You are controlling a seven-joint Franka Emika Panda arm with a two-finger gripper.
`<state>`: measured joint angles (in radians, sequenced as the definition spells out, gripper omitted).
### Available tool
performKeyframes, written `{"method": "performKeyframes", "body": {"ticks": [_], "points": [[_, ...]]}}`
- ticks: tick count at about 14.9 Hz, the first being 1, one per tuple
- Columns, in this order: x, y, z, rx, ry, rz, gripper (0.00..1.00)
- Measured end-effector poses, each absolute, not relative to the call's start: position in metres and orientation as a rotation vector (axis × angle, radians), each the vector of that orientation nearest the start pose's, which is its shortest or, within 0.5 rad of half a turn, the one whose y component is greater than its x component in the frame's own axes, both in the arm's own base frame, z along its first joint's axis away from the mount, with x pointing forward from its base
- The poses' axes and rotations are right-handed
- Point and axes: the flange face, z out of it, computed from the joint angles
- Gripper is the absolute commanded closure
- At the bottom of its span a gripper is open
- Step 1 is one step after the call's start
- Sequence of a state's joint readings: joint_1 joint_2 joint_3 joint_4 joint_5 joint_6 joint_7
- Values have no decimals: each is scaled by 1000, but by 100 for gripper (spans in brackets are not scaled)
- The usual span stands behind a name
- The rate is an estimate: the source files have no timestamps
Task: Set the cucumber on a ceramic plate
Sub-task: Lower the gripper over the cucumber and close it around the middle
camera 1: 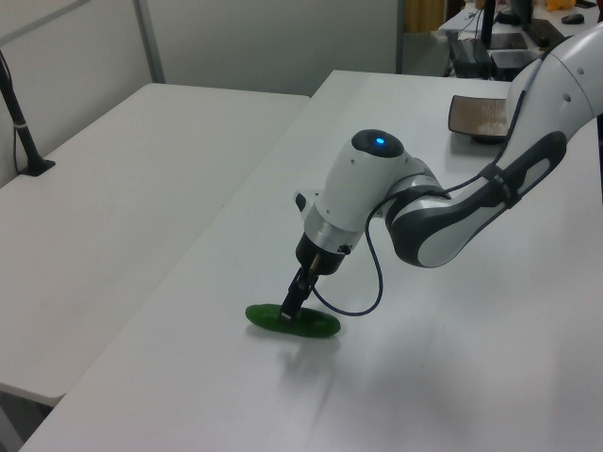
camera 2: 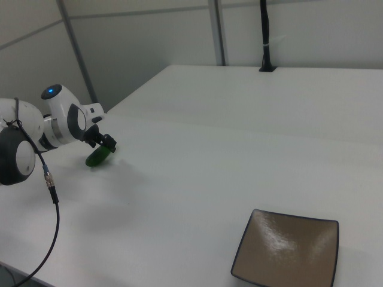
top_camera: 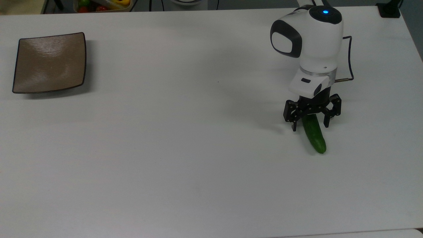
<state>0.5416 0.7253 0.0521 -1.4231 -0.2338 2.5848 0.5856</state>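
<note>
Cucumber (top_camera: pixel 314 134) on table, between spread pincer (top_camera: pixel 310 126) fingers

The white arm (top_camera: pixel 307 43) is seen reaching in from the top view's upper right, with its wrist bent downward and a blue light lit on the wrist housing. The black gripper (top_camera: pixel 310 127) is pointed down at a slant, low over the surface. Its two fingers (top_camera: pixel 293 126) are held spread apart, one on each side, not closed
</note>
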Motion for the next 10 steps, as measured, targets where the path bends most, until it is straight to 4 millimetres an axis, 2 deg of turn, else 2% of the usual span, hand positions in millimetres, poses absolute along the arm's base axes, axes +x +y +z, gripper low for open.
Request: {"method": "performKeyframes", "body": {"ticks": [3, 6, 8, 9, 10], "points": [[635, 423, 311, -2938, -249, -658, 0], [634, 423, 307, -2943, -252, -651, 7], [634, 424, 304, -2945, -253, -647, 18], [634, 424, 303, -2946, -255, -645, 29], [633, 425, 302, -2946, -258, -644, 44]]}}
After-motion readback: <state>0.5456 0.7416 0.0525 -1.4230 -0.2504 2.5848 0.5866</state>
